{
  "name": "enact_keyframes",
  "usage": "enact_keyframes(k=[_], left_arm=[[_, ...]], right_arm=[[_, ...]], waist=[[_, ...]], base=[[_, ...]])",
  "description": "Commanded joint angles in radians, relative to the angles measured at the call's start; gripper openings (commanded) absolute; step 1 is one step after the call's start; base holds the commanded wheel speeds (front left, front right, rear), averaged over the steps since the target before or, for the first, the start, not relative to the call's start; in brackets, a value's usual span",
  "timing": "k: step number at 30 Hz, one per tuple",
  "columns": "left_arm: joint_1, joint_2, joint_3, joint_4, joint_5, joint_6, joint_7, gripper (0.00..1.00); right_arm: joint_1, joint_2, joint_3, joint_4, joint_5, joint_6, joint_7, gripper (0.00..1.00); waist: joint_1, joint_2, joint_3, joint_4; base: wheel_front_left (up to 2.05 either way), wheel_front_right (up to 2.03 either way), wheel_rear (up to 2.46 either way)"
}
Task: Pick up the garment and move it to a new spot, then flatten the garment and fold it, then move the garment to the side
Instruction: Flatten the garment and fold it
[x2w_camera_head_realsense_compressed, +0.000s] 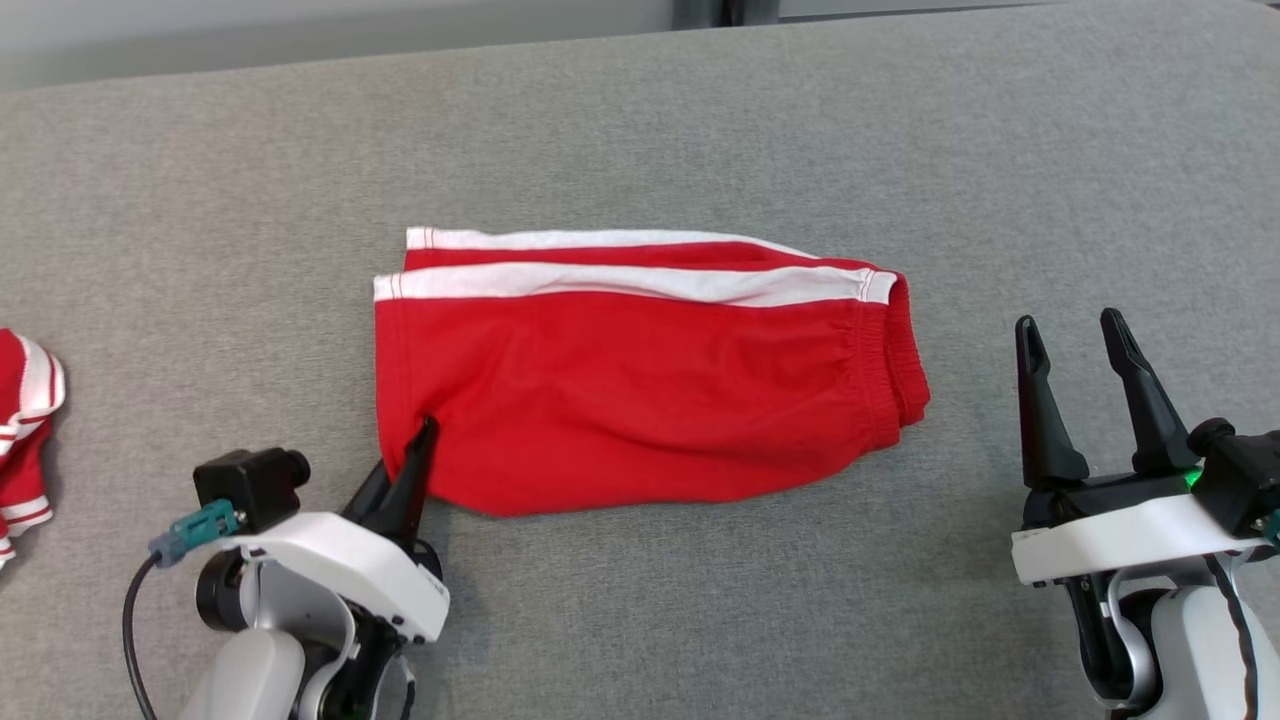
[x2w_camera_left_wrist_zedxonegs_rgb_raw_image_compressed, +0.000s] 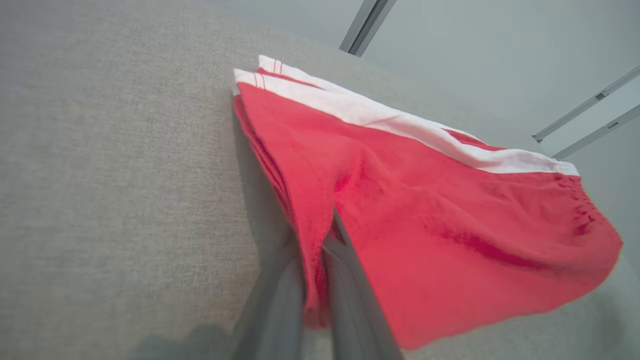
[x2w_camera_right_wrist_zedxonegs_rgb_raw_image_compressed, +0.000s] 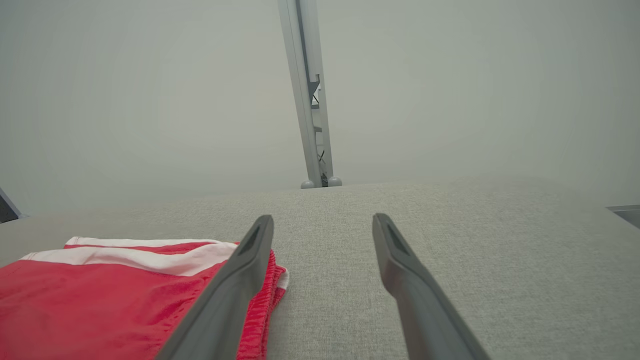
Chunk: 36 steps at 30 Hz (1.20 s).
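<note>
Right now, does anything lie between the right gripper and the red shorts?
Nothing visible. Only bare grey cloth surface separates the open right gripper from the waistband end of the shorts. The left gripper is shut on the near left corner of the shorts.

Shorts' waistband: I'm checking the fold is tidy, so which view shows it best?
The head view: the whole waistband lies unobstructed at the shorts' right end. The left wrist view shows it far off and soft; the right wrist view, a short stretch.

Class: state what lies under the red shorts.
Grey cloth surface extends around the red shorts, so presumably beneath. A lower layer peeks out along the far edge; the rest is covered.
</note>
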Motion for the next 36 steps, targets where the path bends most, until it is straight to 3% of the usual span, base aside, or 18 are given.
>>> enact_keyframes(k=[1, 2, 3, 9, 16, 23, 36], left_arm=[[0.016, 0.001, 0.004, -0.019, -0.01, 0.009, 0.004, 0.0], [0.033, 0.001, 0.004, -0.038, -0.01, 0.016, 0.006, 0.0], [0.081, -0.006, 0.0, -0.083, -0.031, 0.039, 0.031, 1.0], [0.055, 0.025, 0.041, -0.101, 0.088, 0.112, -0.122, 1.0], [0.027, 0.063, 0.067, -0.156, 0.208, 0.147, -0.275, 1.0], [0.08, 0.117, 0.047, -0.237, 0.311, 0.198, -0.277, 1.0], [0.144, 0.131, 0.038, -0.294, 0.299, 0.218, -0.234, 1.0]], right_arm=[[0.011, -0.006, -0.004, -0.003, -0.008, 0.0, 0.006, 1.0], [0.012, -0.006, -0.004, -0.006, -0.01, 0.0, 0.009, 1.0], [0.015, -0.006, -0.001, -0.014, -0.012, 0.0, 0.027, 1.0], [0.028, -0.01, -0.005, -0.02, -0.019, 0.0, 0.032, 1.0], [0.041, -0.016, -0.016, -0.034, -0.049, 0.0, 0.05, 1.0], [0.083, -0.02, -0.023, -0.051, -0.076, 0.0, 0.089, 1.0], [0.12, -0.018, -0.031, -0.071, -0.084, 0.0, 0.131, 1.0]], waist=[[0.0, 0.0, -0.011, 0.015], [0.0, 0.0, -0.013, 0.019], [0.0, 0.0, -0.024, 0.031], [0.0, 0.0, -0.054, 0.028], [0.0, 0.0, -0.096, 0.034], [0.0, 0.0, -0.139, 0.042], [0.0, 0.0, -0.167, 0.048]], base=[[0.0, 0.0, 0.0], [0.0, 0.0, 0.0], [0.0, 0.0, 0.0], [0.0, 0.0, 0.0], [0.0, 0.0, 0.0], [0.0, 0.0, 0.0], [0.0, 0.0, 0.0]])
